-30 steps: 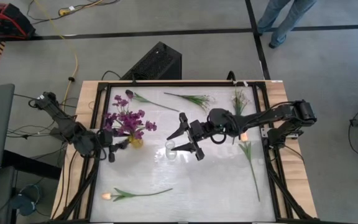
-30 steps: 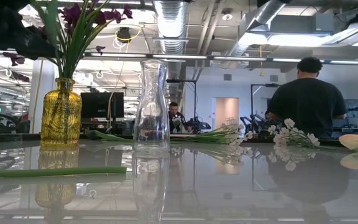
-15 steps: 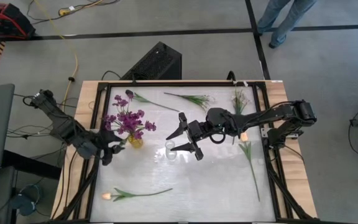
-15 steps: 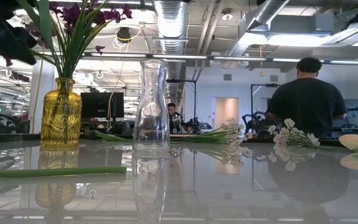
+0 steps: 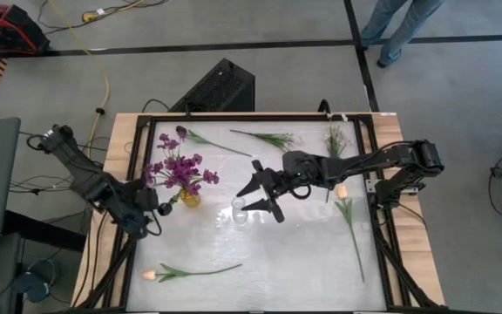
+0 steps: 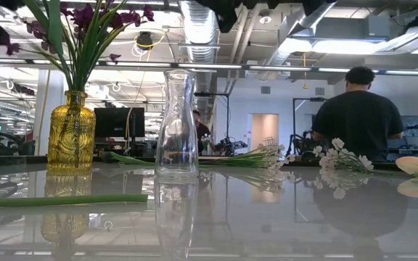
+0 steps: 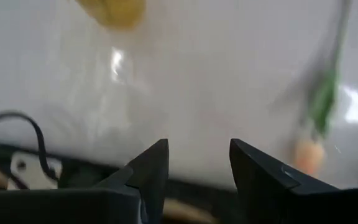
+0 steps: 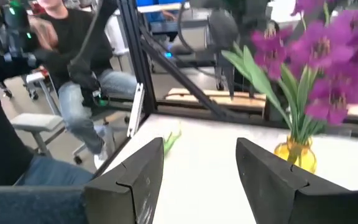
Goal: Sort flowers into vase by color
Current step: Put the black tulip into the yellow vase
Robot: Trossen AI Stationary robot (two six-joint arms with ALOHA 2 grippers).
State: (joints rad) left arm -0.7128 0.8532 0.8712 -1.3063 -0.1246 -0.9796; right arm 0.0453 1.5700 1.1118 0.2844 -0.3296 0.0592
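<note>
Both claws hanging spread, empty: left claw (image 5: 139, 218) by yellow vase (image 5: 189, 199), right claw (image 5: 258, 195) over clear vase (image 5: 239, 209); tulip (image 5: 190, 272) lying on table (light, floppy, pinch mid-stem)

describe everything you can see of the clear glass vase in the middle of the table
The clear glass vase is a carafe shape: wide rounded base, narrowing neck, flared open rim. It stands upright and empty near the middle of the white table, right of the yellow vase of purple flowers, apart from it. Nothing touches it; the right tool hangs open just above it.
</note>
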